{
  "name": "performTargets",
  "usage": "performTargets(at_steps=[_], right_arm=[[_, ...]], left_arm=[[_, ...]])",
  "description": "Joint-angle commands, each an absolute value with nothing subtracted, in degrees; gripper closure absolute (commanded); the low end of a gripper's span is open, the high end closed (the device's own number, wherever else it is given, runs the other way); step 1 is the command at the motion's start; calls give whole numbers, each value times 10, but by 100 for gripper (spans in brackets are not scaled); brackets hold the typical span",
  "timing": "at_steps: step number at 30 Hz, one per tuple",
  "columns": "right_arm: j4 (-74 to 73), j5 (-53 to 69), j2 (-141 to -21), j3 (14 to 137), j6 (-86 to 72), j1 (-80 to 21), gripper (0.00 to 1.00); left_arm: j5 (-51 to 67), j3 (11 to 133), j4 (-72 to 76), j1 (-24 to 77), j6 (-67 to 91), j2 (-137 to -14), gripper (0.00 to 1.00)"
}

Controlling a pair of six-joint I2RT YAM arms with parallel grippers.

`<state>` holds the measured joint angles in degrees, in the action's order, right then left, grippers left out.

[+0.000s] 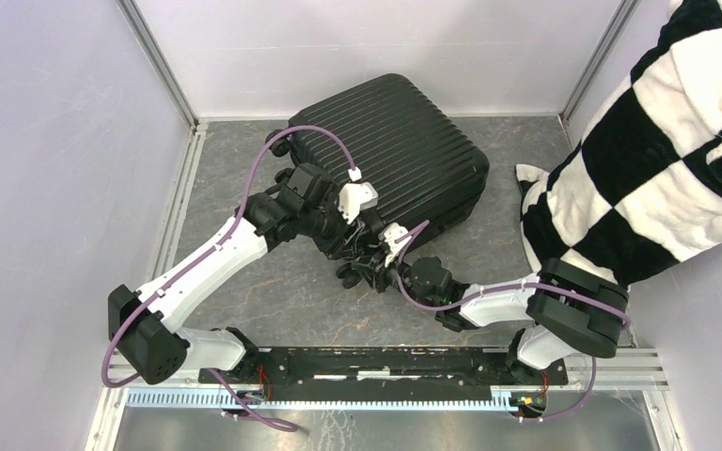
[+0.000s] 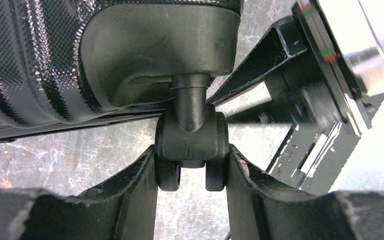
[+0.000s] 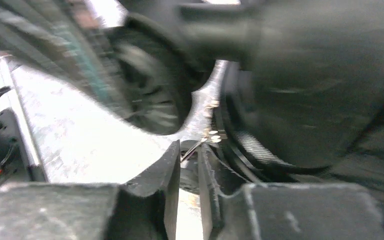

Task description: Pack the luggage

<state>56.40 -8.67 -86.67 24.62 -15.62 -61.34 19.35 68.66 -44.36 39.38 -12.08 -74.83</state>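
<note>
We see the large black ribbed hard-shell suitcase [image 1: 404, 150] lying flat and closed on the grey marbled table [image 1: 273, 301], in the upper middle of the top view, with one corner turned toward the bottom of the frame. Both arms reach in to that lower corner.

In the left wrist view, the left end effector [image 2: 191, 152] is clamped around a small black double caster wheel [image 2: 215, 172] under the suitcase corner. Its two dark fingers [image 2: 135, 190] press against the wheel's two sides, in the middle of the frame.

The right wrist view is blurred. The right end effector [image 3: 188, 150] sits just below the suitcase, its jaws a narrow slit apart. A thin metallic piece [image 3: 202, 141] shows near the tips, but we cannot tell whether it is grasped. A blurred black wheel [image 3: 150, 95] fills the upper middle there.

At the right edge of the top view hangs a black-and-white checked garment [image 1: 658, 160].
</note>
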Motion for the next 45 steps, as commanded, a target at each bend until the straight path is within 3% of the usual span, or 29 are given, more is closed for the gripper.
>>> performTargets(at_steps=[1,2,5,10,13,17,18,20,21,22,30,34,45], right_arm=[[582,-43,-807,254,-162,-640,62],[549,-57,-776,243,-154,-636,52],[448,-93,-666,211,-123,-614,37],[292,-100,-501,219,-122,-489,30],[226,-112,-475,279,-102,-410,27],[183,-137,-542,370,-99,-328,14],[179,-135,-564,389,-104,-309,14],[181,-127,-610,421,-121,-252,10],[186,-130,-632,435,-128,-232,9],[189,-132,-652,446,-133,-209,9],[183,-103,-767,495,-168,-114,12],[157,-82,-806,504,-169,-111,16],[211,24,-823,418,-200,-123,28]], left_arm=[[202,691,-358,407,-223,-717,98],[190,680,-368,406,-241,-703,98],[164,631,-395,402,-285,-653,98],[97,566,-420,392,-333,-571,98],[82,553,-442,371,-348,-537,98],[104,564,-475,355,-332,-522,94],[113,573,-485,355,-318,-525,88],[142,594,-516,350,-288,-543,32],[155,606,-528,346,-273,-551,11],[168,617,-539,338,-256,-558,2],[387,769,-650,108,-324,-659,0],[420,805,-691,33,-366,-711,0],[175,625,-378,-23,-257,-724,5]])
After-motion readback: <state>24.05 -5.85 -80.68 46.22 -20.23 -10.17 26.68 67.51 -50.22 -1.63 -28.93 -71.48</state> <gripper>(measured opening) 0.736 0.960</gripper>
